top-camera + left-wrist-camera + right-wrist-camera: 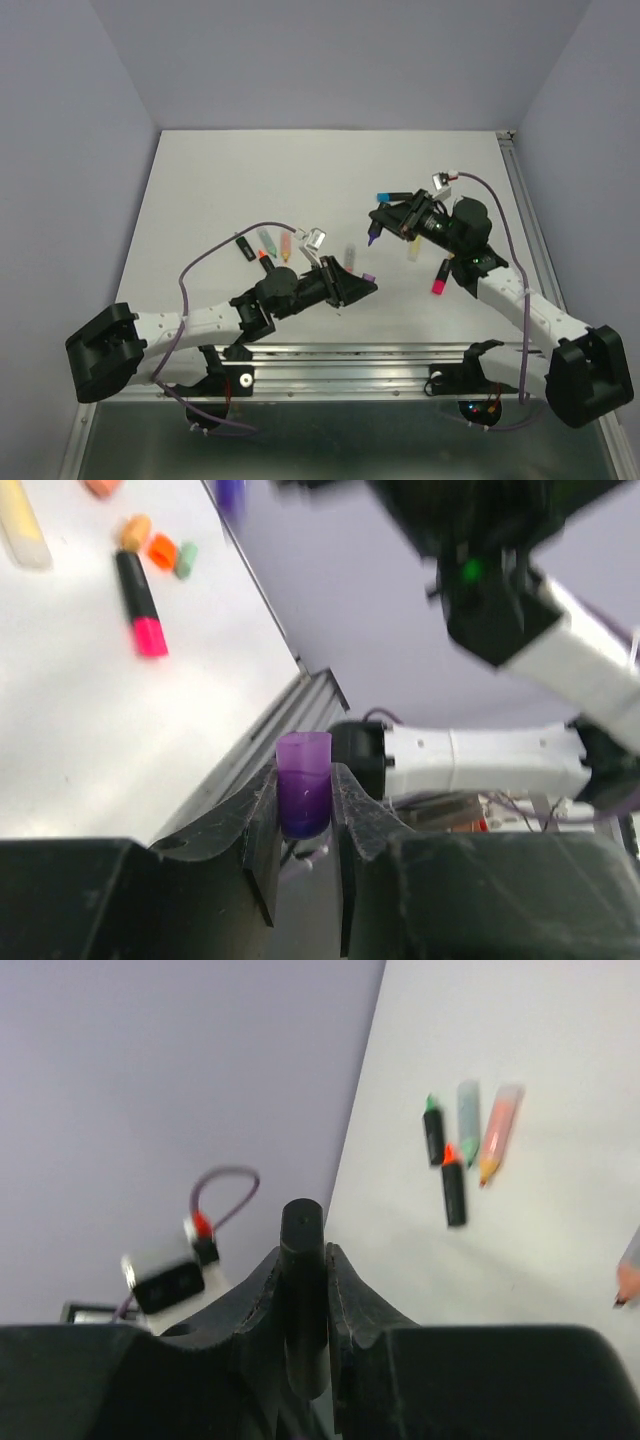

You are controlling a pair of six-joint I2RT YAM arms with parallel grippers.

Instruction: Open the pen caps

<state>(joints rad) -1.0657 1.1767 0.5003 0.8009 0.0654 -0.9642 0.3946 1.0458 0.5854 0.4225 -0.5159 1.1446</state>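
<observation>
On the left half of the surface [200, 180], toward the near edge, four highlighters [266, 242] lie side by side with tips bare. I judge them finished and parked there, out of the working space.

Just right of them, over the middle of the near edge, the left pincer [304, 780] is clenched on a purple cap [302, 805]. The cap lies about level between the two fingers with its open mouth facing outward and no pen in it. Held clear of the surface like this, it looks pulled free and awaiting a drop.

Right of centre, the right pincer [302, 1260] grips a black pen body [301, 1230] around its barrel, and the top view shows its purple tip [372, 238] exposed. One arm anchoring the barrel while the other takes the cap is what lets the two come apart.

Toward the right edge lies a black pen with a pink end [439, 278], probably still capped and so a likely next target. An orange cap [162, 550] and a green cap [186, 560] lie loose just beyond it.
</observation>
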